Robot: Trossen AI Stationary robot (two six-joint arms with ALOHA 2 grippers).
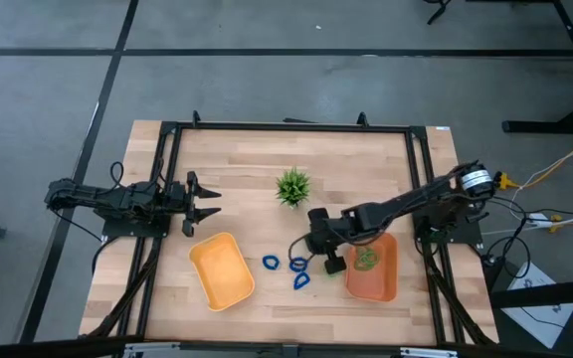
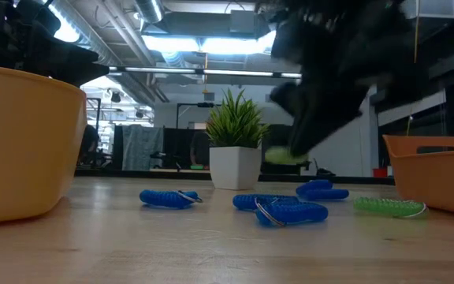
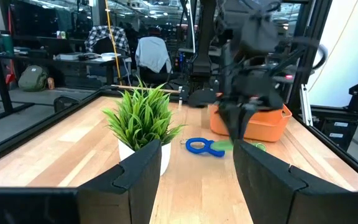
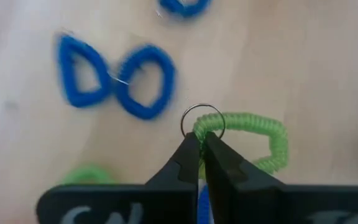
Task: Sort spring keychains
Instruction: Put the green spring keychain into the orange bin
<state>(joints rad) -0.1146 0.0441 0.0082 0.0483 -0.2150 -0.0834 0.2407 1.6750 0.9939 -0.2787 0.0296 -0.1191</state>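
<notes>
Green coil pinched, orange tray just right of me

My right gripper (image 4: pixel 201 149) had its fingers closed on a light green spring keychain (image 4: pixel 253 140), the loop stretching toward the frame's right in my wrist view; in the high view the orange tray (image 1: pixel 384 283) lay immediately right of me, blue keychains (image 1: pixel 285 267) to my left, left gripper (image 1: pixel 203 204) open, far left

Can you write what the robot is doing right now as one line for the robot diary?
right gripper: shut on green keychain, lifted | left gripper: open, waiting | orange tray: holds green ones | blue keychains: on table
</notes>
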